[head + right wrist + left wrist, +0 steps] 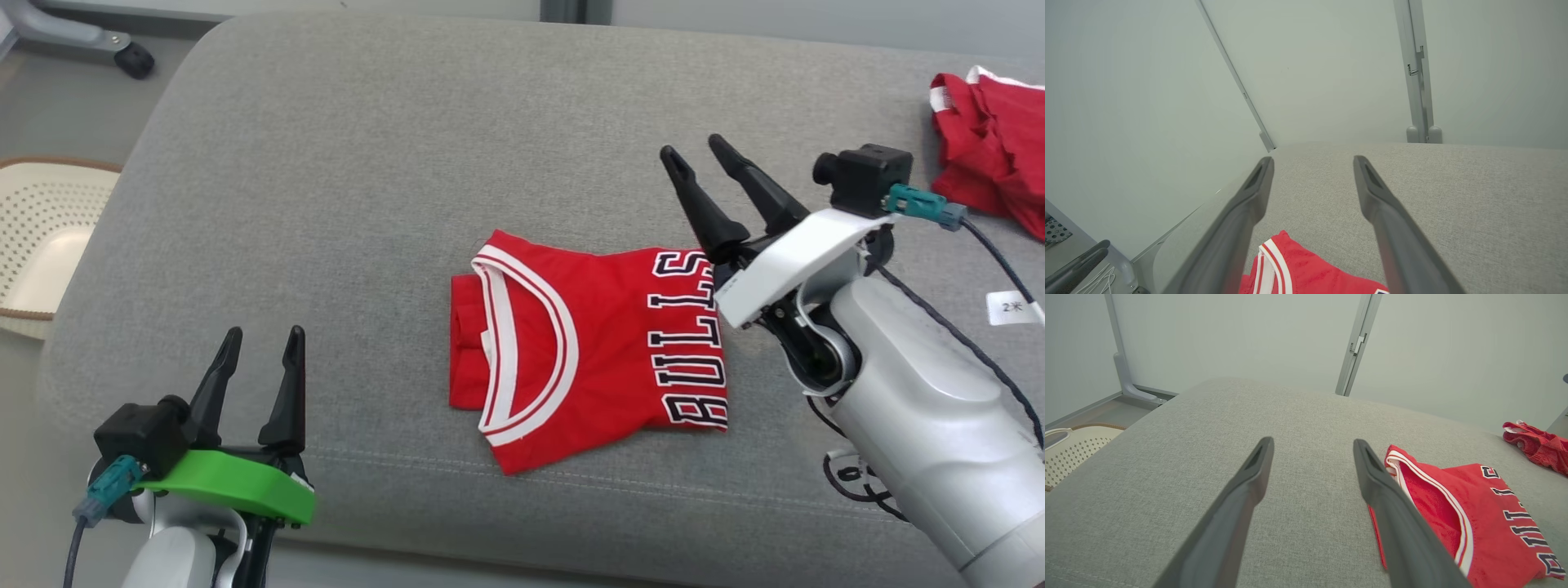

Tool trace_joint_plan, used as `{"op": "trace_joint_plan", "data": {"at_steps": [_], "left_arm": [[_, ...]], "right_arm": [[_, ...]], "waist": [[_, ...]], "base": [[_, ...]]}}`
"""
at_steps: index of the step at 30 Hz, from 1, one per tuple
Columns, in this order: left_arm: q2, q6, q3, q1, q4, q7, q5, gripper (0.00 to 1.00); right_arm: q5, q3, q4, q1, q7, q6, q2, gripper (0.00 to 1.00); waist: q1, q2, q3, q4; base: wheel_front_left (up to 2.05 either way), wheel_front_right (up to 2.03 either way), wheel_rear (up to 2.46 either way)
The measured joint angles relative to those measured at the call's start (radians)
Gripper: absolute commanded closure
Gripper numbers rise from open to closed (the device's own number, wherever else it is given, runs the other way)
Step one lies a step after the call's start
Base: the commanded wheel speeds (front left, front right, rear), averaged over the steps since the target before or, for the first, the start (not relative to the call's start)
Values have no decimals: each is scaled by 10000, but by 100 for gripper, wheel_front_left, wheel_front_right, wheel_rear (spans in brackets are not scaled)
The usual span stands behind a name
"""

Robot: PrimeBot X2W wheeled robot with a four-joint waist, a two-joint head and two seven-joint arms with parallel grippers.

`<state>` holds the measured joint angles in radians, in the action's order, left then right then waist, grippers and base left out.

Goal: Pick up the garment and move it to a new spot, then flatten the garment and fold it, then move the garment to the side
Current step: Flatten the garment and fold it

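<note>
The garment [588, 351], a red jersey with white trim and dark "BULLS" lettering, lies folded into a compact rectangle on the grey cushion [367, 163]. My right gripper [698, 155] hovers open just off the garment's right edge, nothing between its fingers. The left gripper [263, 333] stands open near the cushion's front left corner, well apart from the jersey. In the left wrist view the garment [1474, 514] lies right of the left gripper [1312, 443]. Below the right gripper [1312, 161], the right wrist view catches a corner of the garment [1298, 269].
A second red garment [992, 139] lies crumpled at the cushion's far right edge. A cream perforated basket [45, 237] sits on the floor to the left. A white tag [1012, 308] hangs from the right arm's cable. A wheeled stand's foot [131, 57] shows at top left.
</note>
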<state>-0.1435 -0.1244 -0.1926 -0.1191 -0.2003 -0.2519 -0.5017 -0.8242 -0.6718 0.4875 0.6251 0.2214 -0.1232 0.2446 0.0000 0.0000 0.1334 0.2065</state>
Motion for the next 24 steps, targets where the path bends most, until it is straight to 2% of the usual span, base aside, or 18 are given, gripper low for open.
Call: {"op": "trace_joint_plan", "data": {"at_steps": [6,12,19,24], "left_arm": [[-23,0,-23,182,121,0,44,0],[-19,0,330,184,268,0,44,0],[63,0,516,181,418,0,48,0],[194,0,807,181,433,0,48,0]], "right_arm": [[-73,472,-132,-529,125,10,546,0],[125,777,-420,-1103,224,217,943,0],[556,1396,-732,-1958,293,913,1450,0],[953,1994,-1371,-2457,293,1244,1306,0]], "waist": [[0,0,-186,-648],[0,0,-304,-1270],[0,0,-339,-1740],[0,0,-309,-1789]], "base": [[0,0,0],[0,0,0],[0,0,0],[0,0,0]]}}
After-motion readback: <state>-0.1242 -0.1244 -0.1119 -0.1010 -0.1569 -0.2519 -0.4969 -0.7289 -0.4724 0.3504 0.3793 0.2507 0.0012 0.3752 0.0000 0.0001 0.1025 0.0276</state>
